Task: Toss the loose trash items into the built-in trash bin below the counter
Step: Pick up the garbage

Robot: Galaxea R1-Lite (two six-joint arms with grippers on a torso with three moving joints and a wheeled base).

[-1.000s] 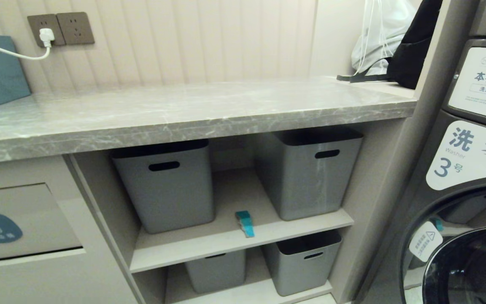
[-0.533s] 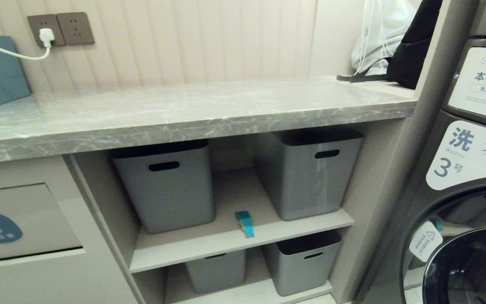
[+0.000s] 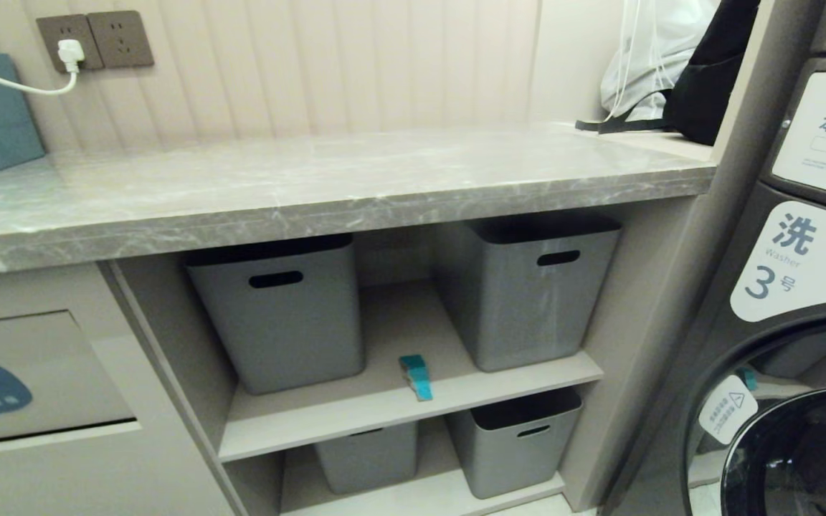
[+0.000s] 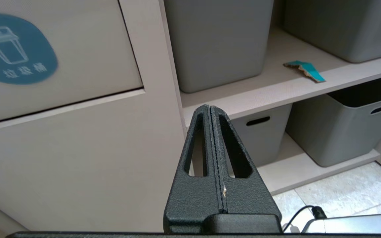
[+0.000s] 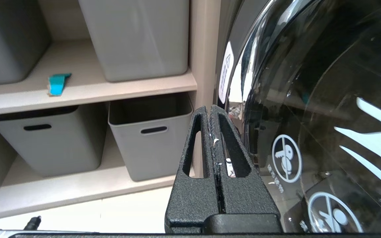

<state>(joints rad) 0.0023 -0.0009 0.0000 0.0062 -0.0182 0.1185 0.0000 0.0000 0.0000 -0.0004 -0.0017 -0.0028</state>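
The built-in trash bin [image 3: 33, 376] sits at the lower left of my head view, flap closed. One teal wrapper [image 3: 416, 376] lies on the middle shelf [image 3: 355, 423] between grey tubs [image 3: 280, 315]; I judge it not yet binned. Only the wrist views show my left gripper [image 4: 210, 110] and right gripper [image 5: 209, 110], fingers pressed together, empty.

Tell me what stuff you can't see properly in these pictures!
- Inside the grey tubs: the head view looks at their fronts and the counter shadows their openings.
- Behind the trash bin flap: it is shut, and the head view's edge cuts it off.
- What the teal wrapper says: too small in every view.
- The white bag: cut off by the head view's top edge, partly behind a black bag.
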